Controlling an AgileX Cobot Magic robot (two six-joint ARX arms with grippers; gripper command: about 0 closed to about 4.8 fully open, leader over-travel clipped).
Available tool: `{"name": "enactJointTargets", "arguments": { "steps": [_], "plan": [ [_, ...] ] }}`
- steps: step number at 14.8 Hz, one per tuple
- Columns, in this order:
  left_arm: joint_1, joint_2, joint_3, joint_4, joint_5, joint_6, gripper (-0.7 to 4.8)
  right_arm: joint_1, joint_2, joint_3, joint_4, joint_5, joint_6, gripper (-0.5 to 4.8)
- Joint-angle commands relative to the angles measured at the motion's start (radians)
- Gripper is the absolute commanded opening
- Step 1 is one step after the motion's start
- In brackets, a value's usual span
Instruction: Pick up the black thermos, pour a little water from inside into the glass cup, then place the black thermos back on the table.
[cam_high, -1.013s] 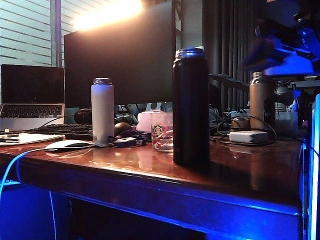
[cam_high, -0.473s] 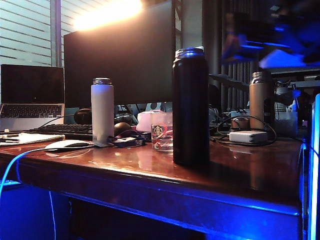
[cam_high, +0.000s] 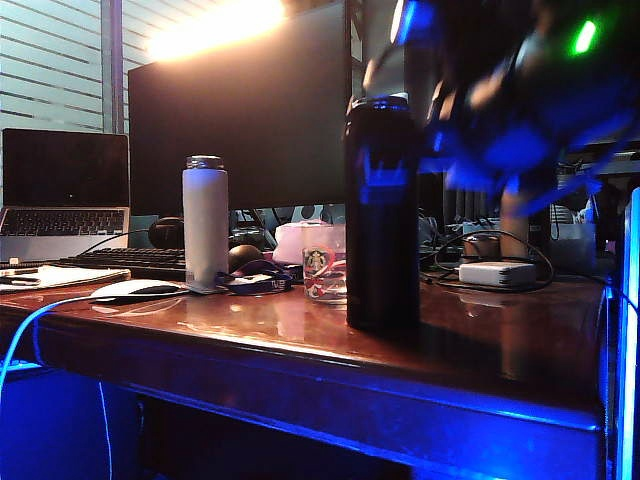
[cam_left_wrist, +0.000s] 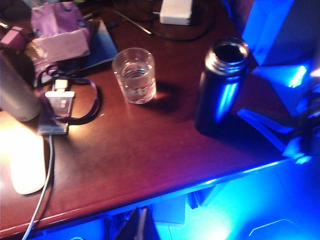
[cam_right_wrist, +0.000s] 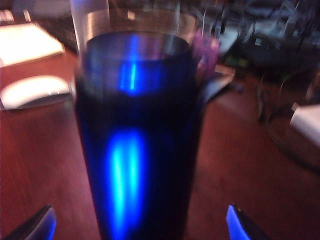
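Thermos vs right gripper: the black thermos (cam_right_wrist: 136, 135) stands dead ahead of the right gripper (cam_right_wrist: 140, 222), its body lined up between the two fingertips (cam_right_wrist: 37, 222) at the near edge of the right wrist view; no contact shows yet.
Long axis: upright, mouth open at the top; the fingers flank it from the side, level with the upper body.
Right gripper state: spread wide, nothing held.
Nearer arm: the right arm, a blurred blue mass at 3 o'clock of the thermos (cam_high: 381, 215) in the exterior view.
Left gripper: its wrist camera looks down on the table (cam_left_wrist: 150, 145) from well apart, and the gripper is shut, nothing held.
Thermos place: on the table, near the front edge.
Glass cup: the glass cup (cam_left_wrist: 134, 75) sits at 10 o'clock of the thermos in the left wrist view, apart from it, with some water showing inside.
Change since earlier: a second ago the right arm hung high near the top right corner of the exterior view; now it has swung down and across to the thermos. Thermos, cup and white flask (cam_high: 205, 222) have not moved.
Judged next move: close on the thermos body.
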Motion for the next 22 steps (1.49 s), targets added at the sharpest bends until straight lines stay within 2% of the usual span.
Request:
{"name": "enactJointTargets", "arguments": {
  "steps": [1,7,11,18,22],
  "plan": [
    [0.000,-0.002,0.003,0.009,0.004,0.004,-0.03,-0.002,0.084,0.007,0.189,0.016,0.051,4.79],
    [0.000,-0.002,0.003,0.008,0.004,0.004,-0.03,-0.026,0.233,0.034,0.300,0.032,0.057,4.79],
    [0.000,-0.002,0.003,0.009,0.004,0.004,-0.03,-0.064,0.303,0.116,0.301,-0.032,0.069,4.79],
    [0.000,-0.001,0.003,0.009,0.004,0.004,-0.03,-0.106,0.387,0.165,0.297,-0.116,0.069,4.79],
    [0.000,-0.001,0.003,0.009,0.004,0.004,-0.03,-0.107,0.394,0.176,0.295,-0.115,0.069,4.79]
  ]
}}
